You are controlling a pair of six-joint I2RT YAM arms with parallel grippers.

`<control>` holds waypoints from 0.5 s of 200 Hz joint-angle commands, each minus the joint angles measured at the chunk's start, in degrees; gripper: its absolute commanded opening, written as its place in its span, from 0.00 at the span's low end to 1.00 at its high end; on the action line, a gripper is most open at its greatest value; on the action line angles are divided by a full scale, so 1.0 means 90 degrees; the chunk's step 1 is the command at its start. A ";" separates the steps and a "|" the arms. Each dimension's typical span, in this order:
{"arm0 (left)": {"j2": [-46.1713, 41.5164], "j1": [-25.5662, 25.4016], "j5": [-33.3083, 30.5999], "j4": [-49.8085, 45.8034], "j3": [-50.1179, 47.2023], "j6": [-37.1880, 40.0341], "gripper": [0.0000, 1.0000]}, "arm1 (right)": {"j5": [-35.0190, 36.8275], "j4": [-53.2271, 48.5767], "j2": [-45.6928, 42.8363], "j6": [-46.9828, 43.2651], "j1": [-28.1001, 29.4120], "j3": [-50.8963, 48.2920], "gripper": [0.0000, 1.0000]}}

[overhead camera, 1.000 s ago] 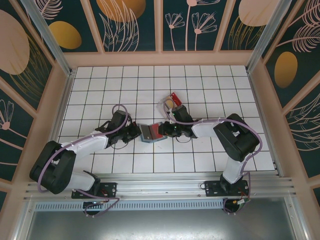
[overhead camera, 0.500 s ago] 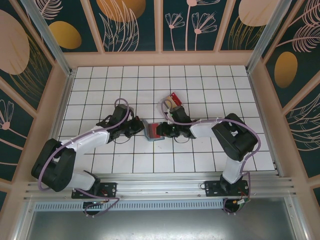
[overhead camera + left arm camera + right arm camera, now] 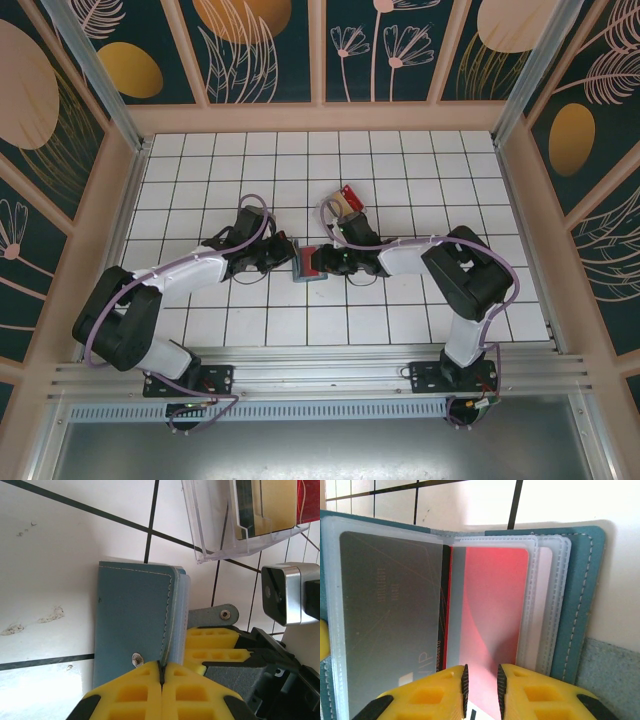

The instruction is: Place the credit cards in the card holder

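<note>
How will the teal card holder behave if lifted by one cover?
The card holder probably flexes: the thin stitched cover in the left claw looks soft. Its clear sleeves fan apart, so it would likely flop open. Thin, so probably light.

White tiled table (image 3: 400, 150) with dark grid lines, and a few faint scuff marks (image 3: 50, 616) on the tiles beside the holder. Teal-blue flat rectangular card holder (image 3: 305, 266) is held up in the left claw over the table's middle, not lying flat on the tiles. Clear plastic tray (image 3: 345, 205) rests on the tiles just beyond it, slightly right, not touching it.
</note>
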 commanded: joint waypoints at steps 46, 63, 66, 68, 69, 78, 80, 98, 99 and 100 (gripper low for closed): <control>-0.0076 -0.0039 -0.0215 -0.0203 0.0032 0.0232 0.00 | 0.0137 -0.0815 -0.0709 -0.0184 0.0005 0.0078 0.30; -0.0066 -0.0039 -0.0221 -0.0213 0.0062 0.0247 0.00 | -0.0002 -0.0824 -0.0885 -0.0288 0.0025 0.0174 0.34; -0.0066 -0.0034 -0.0225 -0.0213 0.0065 0.0252 0.00 | -0.0057 -0.0837 -0.0902 -0.0321 0.0030 0.0199 0.35; -0.0066 -0.0038 -0.0225 -0.0213 0.0069 0.0247 0.00 | -0.0085 -0.0852 -0.0912 -0.0341 0.0038 0.0222 0.35; -0.0066 -0.0039 -0.0225 -0.0213 0.0070 0.0250 0.00 | -0.0096 -0.0856 -0.0917 -0.0351 0.0041 0.0235 0.36; -0.0061 -0.0037 -0.0236 -0.0223 0.0081 0.0252 0.00 | -0.0090 -0.0925 -0.0955 -0.0409 0.0090 0.0325 0.37; -0.0060 -0.0034 -0.0235 -0.0223 0.0086 0.0252 0.00 | -0.0069 -0.0942 -0.0962 -0.0417 0.0100 0.0342 0.37; -0.0056 -0.0033 -0.0224 -0.0223 0.0093 0.0262 0.00 | 0.0142 -0.1065 -0.0895 -0.0463 0.0121 0.0462 0.38; -0.0056 -0.0036 -0.0225 -0.0222 0.0092 0.0262 0.00 | 0.0149 -0.1075 -0.0884 -0.0466 0.0122 0.0467 0.38; -0.0056 -0.0038 -0.0225 -0.0222 0.0091 0.0262 0.00 | 0.0157 -0.1085 -0.0873 -0.0467 0.0122 0.0474 0.38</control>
